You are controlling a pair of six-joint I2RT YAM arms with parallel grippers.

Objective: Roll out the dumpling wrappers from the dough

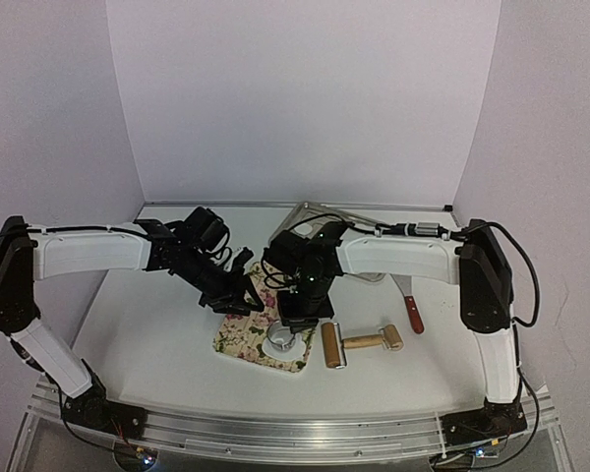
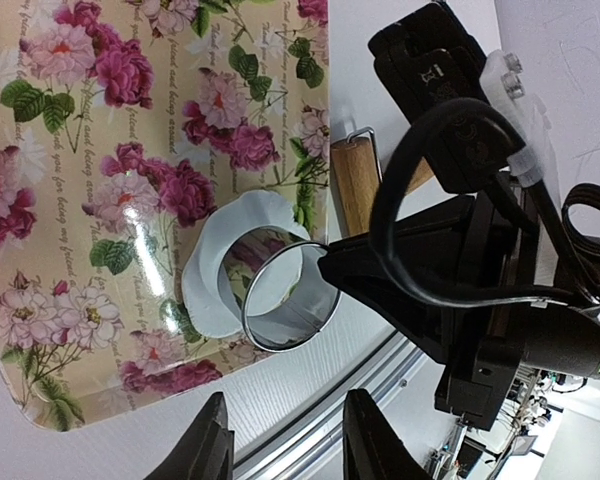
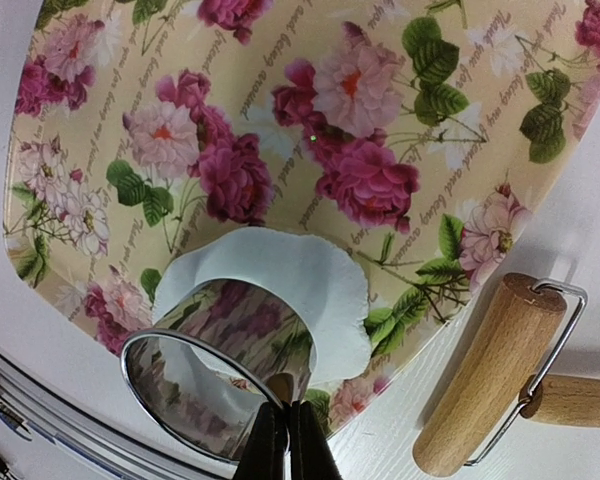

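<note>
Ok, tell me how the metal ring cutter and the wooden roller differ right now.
The ring cutter is shiny hollow metal; the roller is pale wood in a wire frame. The ring cutter stands over the floral tray at the white dough sheet; the roller lies on the table beside the tray. The right gripper pinches the ring cutter's rim; nothing holds the roller. Both are cylindrical.

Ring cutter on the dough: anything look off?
Yes. The ring cutter, pinched at its rim by the right gripper, sits off-centre on the dough sheet; dough shows mostly on one side, so a disc may come out incomplete.
</note>
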